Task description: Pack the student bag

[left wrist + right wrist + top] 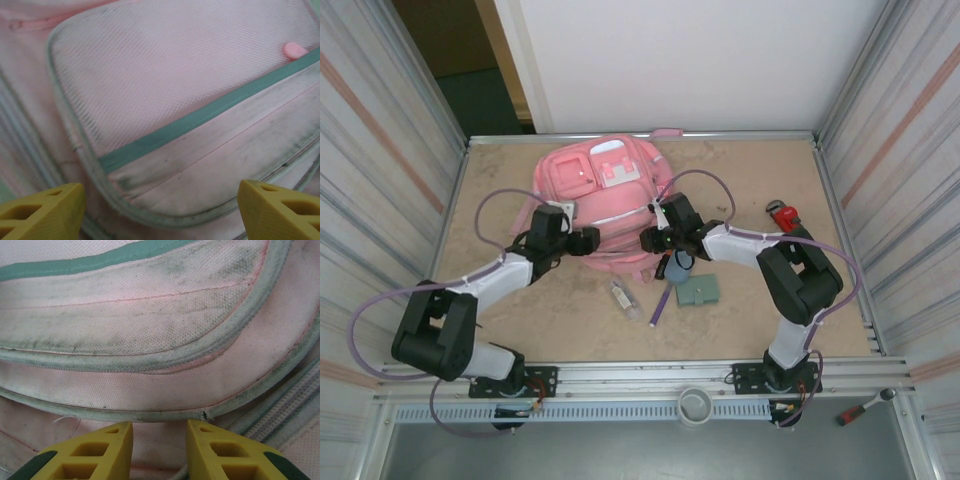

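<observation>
The left hand (584,240) stands wide and empty over the student bag (605,195), which lies flat on the counter (750,180), far side. Soft and floppy, it likely wants pinching at a seam or strap. The right hand (650,238) is narrowed at a pocket seam (150,412); whether it grips, I cannot tell.

My right claw (159,440) has matt yellow plastic fingers (100,452); the bag (150,305) is finely woven cloth, smudged grey.
</observation>
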